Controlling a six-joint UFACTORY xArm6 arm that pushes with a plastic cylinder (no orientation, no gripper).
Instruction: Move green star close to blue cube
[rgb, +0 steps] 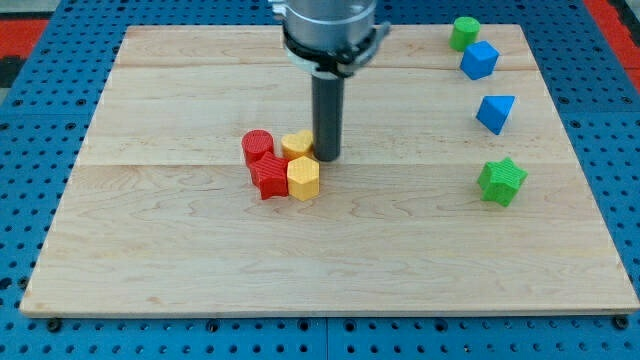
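The green star (501, 181) lies at the view's right, on the wooden board (200, 250). The blue cube (479, 60) sits near the top right, with a blue triangular block (495, 112) between it and the star. My tip (327, 157) is near the board's middle, far to the left of the green star, touching or nearly touching a yellow block (296, 144).
A cluster sits just left of my tip: a red cylinder (257, 146), a red star (269, 177), the yellow block and a yellow hexagonal block (303, 178). A green block (464, 32) sits at the top right, by the blue cube.
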